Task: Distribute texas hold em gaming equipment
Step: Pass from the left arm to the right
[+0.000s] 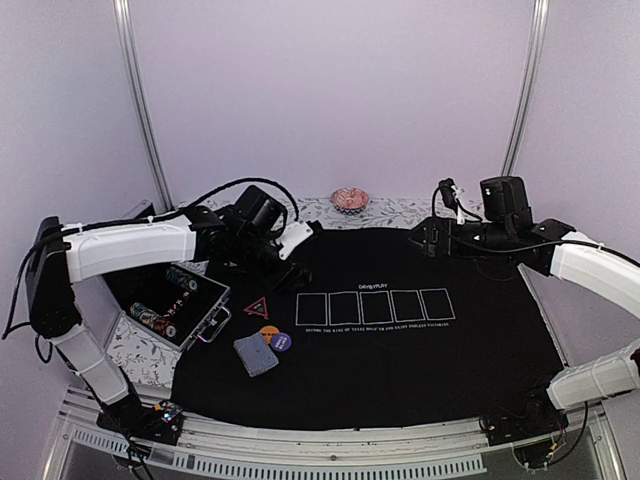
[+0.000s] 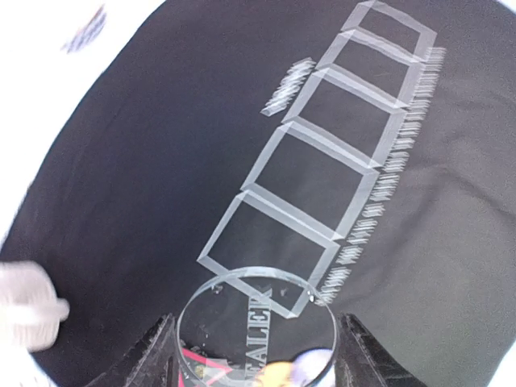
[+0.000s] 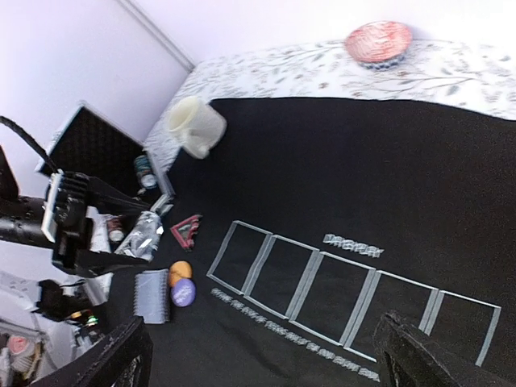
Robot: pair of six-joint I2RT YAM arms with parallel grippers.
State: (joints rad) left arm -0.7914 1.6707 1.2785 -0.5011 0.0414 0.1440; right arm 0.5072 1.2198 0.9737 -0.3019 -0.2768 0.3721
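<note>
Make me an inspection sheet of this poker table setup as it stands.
Surface: black mat with five printed card outlines, on floral cloth.
Job's things: card deck, orange button, purple button, red-outlined triangle at mat's left; chips in open case.
Clutter: cream mug, pink dish at back.
Grippers: left gripper holds clear dealer disc; right gripper open, empty.
Cables: black cable looped over left arm.
Surroundings: pale walls, metal posts.

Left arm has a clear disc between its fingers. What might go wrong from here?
The clear dealer disc is pinched only at its rim by the left fingers, so it may slip. The red triangle shows through it, so a drop could land there. The cream mug sits close to that arm and might get bumped.
</note>
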